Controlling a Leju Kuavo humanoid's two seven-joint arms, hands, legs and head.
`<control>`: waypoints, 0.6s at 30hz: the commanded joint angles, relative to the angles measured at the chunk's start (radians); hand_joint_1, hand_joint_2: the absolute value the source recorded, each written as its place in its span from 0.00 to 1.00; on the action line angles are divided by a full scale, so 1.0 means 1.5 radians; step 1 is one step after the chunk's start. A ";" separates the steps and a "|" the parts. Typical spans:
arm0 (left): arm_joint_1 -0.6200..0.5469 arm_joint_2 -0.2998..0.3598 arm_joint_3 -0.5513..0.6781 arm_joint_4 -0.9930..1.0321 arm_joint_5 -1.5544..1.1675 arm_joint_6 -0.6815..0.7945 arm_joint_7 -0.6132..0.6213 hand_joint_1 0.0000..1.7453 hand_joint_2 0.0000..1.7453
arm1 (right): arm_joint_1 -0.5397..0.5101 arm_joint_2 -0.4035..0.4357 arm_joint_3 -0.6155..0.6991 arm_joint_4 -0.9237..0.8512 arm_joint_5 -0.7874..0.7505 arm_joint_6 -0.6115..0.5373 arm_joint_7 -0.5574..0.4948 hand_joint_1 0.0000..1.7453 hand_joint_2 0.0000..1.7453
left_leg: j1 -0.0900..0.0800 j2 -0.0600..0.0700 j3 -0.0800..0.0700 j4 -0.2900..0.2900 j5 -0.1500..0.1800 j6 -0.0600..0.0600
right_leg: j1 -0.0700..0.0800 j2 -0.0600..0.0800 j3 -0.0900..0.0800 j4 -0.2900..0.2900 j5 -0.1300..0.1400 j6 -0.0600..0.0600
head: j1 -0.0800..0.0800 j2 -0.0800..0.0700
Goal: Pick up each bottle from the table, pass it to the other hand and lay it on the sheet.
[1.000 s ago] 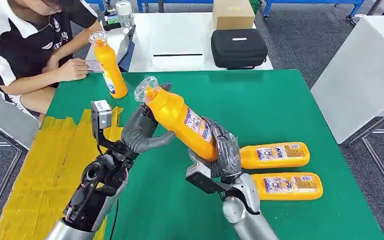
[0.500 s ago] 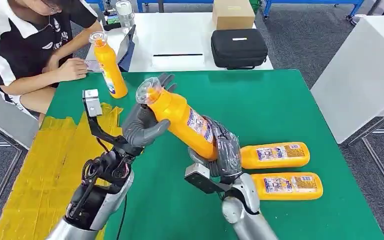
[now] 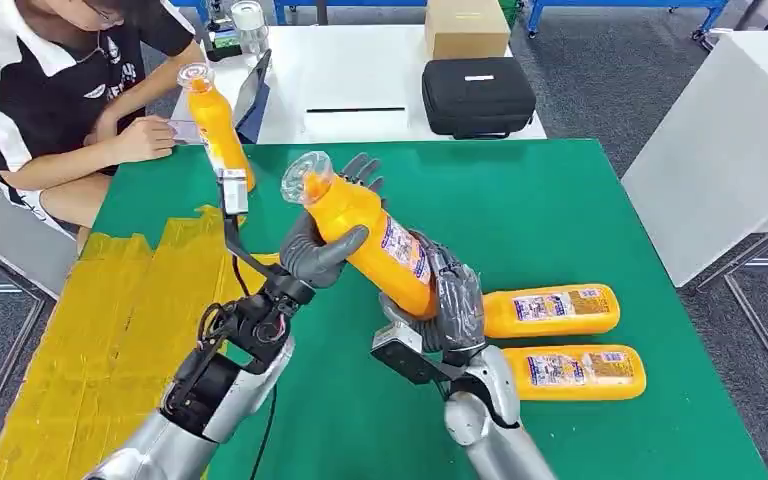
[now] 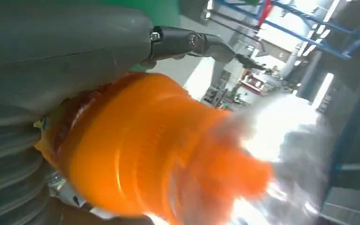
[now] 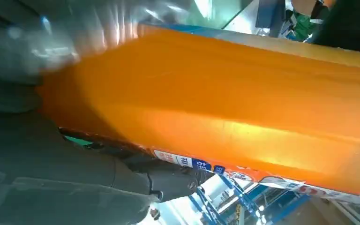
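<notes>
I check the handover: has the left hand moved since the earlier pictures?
Yes. The left hand moved right, farther from the yellow sheet, onto the held bottle.

Beyond our green table [image 3: 560, 210] we see a white table [image 3: 360, 75] carrying a black zipped case [image 3: 478, 96], a cardboard box [image 3: 466, 27] behind it, a clear plastic bottle [image 3: 250, 30] near its far left corner and a dark tablet [image 3: 254, 95] propped at its left edge; a person in a black-and-white shirt [image 3: 50, 90] sits at the left, forearms resting by that tablet. To our right stands another white surface [image 3: 730, 150]; grey carpet [image 3: 600, 70] lies between the tables, with blue frames [image 3: 620, 8] at the far edge.
</notes>
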 commanded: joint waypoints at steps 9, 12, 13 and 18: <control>-0.025 -0.017 -0.065 0.062 -0.129 0.135 -0.093 1.00 1.00 | -0.047 -0.001 0.036 0.069 -0.017 0.000 -0.001 1.00 1.00 | 0.000 0.001 0.001 0.000 -0.001 -0.001 | 0.001 -0.001 0.001 0.000 0.000 -0.001 | 0.000 0.000; -0.019 -0.014 -0.056 0.051 -0.132 0.141 -0.097 1.00 1.00 | -0.045 -0.002 0.036 0.070 -0.019 0.000 -0.002 1.00 1.00 | 0.001 0.002 0.003 0.000 -0.002 -0.002 | 0.001 -0.002 0.004 -0.001 -0.001 -0.001 | 0.000 0.000; -0.019 -0.014 -0.056 0.051 -0.132 0.141 -0.097 1.00 1.00 | -0.045 -0.002 0.036 0.070 -0.019 0.000 -0.002 1.00 1.00 | 0.001 0.001 0.003 0.000 -0.001 -0.002 | 0.001 -0.002 0.003 0.000 -0.001 -0.001 | 0.000 0.000; -0.013 -0.019 -0.035 0.039 -0.150 0.163 -0.133 1.00 1.00 | -0.044 -0.004 0.031 0.075 -0.017 -0.003 -0.004 1.00 1.00 | 0.001 0.001 0.001 0.000 -0.001 -0.001 | 0.001 -0.001 0.002 0.000 0.000 -0.001 | 0.000 0.000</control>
